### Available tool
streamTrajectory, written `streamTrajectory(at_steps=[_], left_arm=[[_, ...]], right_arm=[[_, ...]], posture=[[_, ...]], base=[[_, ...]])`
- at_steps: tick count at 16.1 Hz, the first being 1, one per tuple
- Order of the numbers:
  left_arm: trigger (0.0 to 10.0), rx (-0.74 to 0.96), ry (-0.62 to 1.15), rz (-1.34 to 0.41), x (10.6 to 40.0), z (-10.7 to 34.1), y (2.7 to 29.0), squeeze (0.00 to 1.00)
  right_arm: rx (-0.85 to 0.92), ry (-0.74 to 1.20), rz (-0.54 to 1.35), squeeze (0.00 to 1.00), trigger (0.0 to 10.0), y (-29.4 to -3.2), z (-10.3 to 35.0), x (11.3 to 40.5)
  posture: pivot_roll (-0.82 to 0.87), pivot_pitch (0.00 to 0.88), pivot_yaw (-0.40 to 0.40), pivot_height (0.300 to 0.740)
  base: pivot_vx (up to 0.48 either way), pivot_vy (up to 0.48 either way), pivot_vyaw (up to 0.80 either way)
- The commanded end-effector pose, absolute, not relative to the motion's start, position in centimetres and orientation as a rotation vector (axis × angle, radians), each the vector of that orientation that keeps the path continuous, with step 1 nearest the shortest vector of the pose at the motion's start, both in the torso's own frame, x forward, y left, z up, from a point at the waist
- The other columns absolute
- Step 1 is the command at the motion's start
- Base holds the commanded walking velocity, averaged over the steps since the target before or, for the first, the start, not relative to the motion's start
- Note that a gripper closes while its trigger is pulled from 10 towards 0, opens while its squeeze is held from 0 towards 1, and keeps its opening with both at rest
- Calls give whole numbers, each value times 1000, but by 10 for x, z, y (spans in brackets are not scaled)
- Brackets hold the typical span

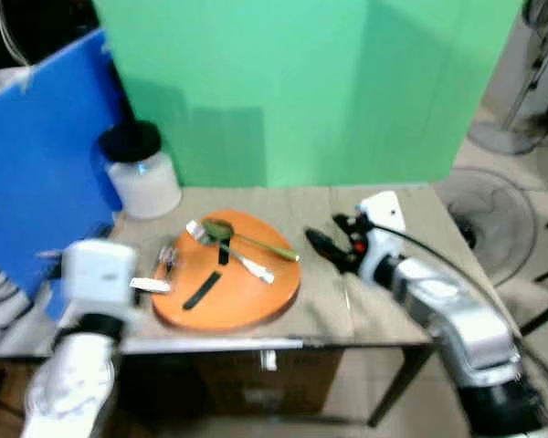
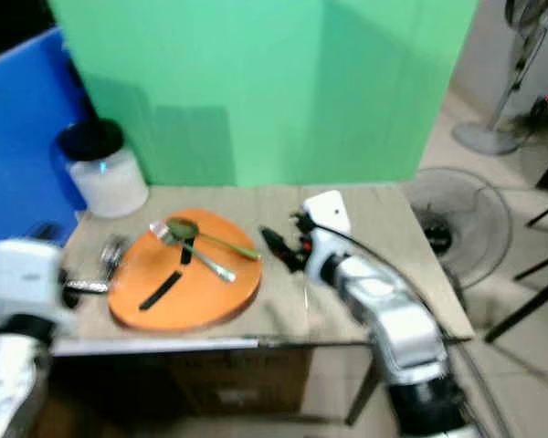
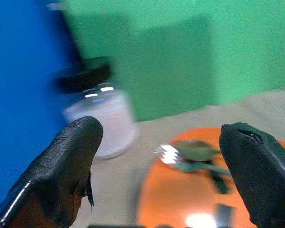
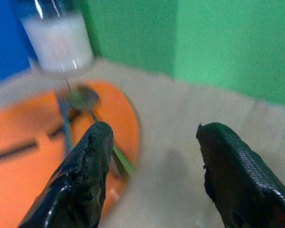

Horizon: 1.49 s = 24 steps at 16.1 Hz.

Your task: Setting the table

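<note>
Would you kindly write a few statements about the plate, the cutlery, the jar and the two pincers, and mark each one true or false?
1. The fork and spoon lie on the orange plate. True.
2. The jar stands on the plate. False: it stands on the table, beyond the plate, by the blue panel.
3. The right pincer is open and holds nothing. True.
4. The left pincer is shut on the fork. False: it is open and empty.
5. The jar has a black lid. True.
6. The right pincer rests on top of the plate. False: it is beside the plate, over the table.
</note>
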<state>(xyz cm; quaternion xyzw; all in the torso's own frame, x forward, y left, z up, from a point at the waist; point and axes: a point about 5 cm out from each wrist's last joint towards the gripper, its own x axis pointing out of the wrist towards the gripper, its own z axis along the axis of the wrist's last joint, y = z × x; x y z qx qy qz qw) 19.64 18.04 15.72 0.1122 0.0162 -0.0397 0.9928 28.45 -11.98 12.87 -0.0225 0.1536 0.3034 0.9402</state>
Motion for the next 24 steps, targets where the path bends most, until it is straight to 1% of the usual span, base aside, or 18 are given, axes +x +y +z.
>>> streamTrajectory(at_steps=[1,2,3,4,7,8,9,12,13,14,15,16,18,19,24], left_arm=[[10000,247,72,-120,198,153,183,0],[10000,257,96,-178,199,149,181,0],[10000,261,101,-202,200,149,180,0],[10000,263,111,-292,202,148,175,0],[10000,245,151,-483,205,146,167,0],[10000,249,164,-534,205,146,166,0],[10000,271,185,-612,204,145,166,0],[10000,278,218,-723,200,145,164,0],[10000,281,220,-738,200,145,164,0],[10000,280,223,-753,199,146,164,0],[10000,280,224,-760,199,146,164,0],[10000,278,226,-778,198,147,163,0],[10000,271,231,-831,197,148,159,0],[10000,272,234,-840,196,147,159,0],[10000,270,240,-858,197,148,159,0]], right_arm=[[-65,324,739,0,10000,-99,130,286],[-87,345,804,553,10000,-91,129,288],[-94,355,819,773,10000,-88,128,290],[-120,385,835,1000,10000,-81,125,299],[-232,403,871,1000,10000,-60,130,323],[-257,412,878,271,10000,-53,133,330],[-286,426,897,0,10000,-42,135,335],[-360,453,885,0,10000,-32,131,344],[-377,461,873,0,4510,-31,130,346],[-394,474,862,0,1216,-32,129,349],[-398,479,859,0,1216,-33,128,350],[-402,494,853,0,824,-34,127,352],[-407,506,835,0,588,-37,123,356],[-406,508,831,0,0,-37,122,356],[-428,534,827,0,0,-39,116,358]], posture=[[-41,0,65,740],[-42,0,67,740],[-48,0,70,740],[-53,0,75,740],[-65,0,81,740],[-68,0,80,740],[-68,0,81,740],[-56,0,75,740],[-55,0,75,740],[-55,0,76,740],[-54,0,76,740],[-56,0,80,740],[-58,0,82,740],[-63,0,91,740],[-64,0,99,740]], base=[[0,0,0],[0,0,0],[0,0,0],[0,0,0],[0,0,0],[0,0,0],[0,0,0],[0,0,0],[0,0,0],[0,0,0],[0,0,0],[0,0,0],[0,0,0],[0,0,0],[0,0,0]])
